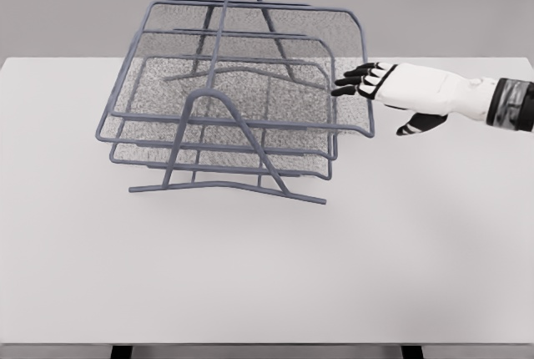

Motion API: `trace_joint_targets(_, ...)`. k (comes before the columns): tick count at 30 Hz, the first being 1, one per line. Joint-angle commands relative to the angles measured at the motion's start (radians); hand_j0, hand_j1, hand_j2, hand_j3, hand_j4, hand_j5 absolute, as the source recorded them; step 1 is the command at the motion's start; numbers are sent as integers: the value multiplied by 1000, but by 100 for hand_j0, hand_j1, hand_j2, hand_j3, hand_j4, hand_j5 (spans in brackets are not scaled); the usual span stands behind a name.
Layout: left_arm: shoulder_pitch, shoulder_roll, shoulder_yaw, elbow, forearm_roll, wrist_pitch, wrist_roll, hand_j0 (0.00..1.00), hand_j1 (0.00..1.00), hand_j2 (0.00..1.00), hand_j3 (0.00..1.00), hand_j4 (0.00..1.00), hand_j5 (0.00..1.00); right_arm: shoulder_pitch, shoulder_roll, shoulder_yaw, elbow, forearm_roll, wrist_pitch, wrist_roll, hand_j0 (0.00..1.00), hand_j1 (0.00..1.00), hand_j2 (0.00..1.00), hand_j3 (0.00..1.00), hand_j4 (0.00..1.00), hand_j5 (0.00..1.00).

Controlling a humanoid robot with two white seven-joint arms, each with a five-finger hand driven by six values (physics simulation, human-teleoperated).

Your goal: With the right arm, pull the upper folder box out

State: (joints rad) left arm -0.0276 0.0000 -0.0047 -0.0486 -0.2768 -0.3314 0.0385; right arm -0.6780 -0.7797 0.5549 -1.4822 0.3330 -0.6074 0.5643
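A grey wire-mesh folder rack (pixel 238 100) with three stacked trays stands on the white table (pixel 267 275), left of centre. The upper tray (pixel 250 21) sits at the top; its rim runs down the right side to a front corner near the hand. My right hand (pixel 367 92) comes in from the right edge, white with black fingertips (pixel 346 85). Its fingers are stretched out and spread, pointing left at the right side rim of the upper tray, just touching or a hair short of it. Nothing is held. The thumb (pixel 417 125) hangs below the palm.
An A-shaped wire frame (pixel 225 138) holds the trays at front and back, its foot bar lying on the table. The table's front edge runs along the bottom of the view, with a grey wall behind the table.
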Motion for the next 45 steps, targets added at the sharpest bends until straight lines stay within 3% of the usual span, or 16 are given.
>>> trace_joint_targets(1, 0, 0, 0, 0, -1, 0, 0, 100, 100, 100, 100, 100, 100, 0, -13, -1, 7, 55, -4, 2, 100, 100, 100, 100, 100, 100)
trace_joint_targets(27, 0, 0, 0, 0, 1, 0, 0, 100, 100, 100, 100, 100, 100, 12, -136, -21, -7, 37, -4, 0, 100, 100, 100, 100, 100, 100)
trace_joint_targets(45, 2, 0, 0, 0, 1, 0, 0, 100, 100, 100, 100, 100, 100, 86, -219, -133, -29, 0, -4, 0, 100, 100, 100, 100, 100, 100)
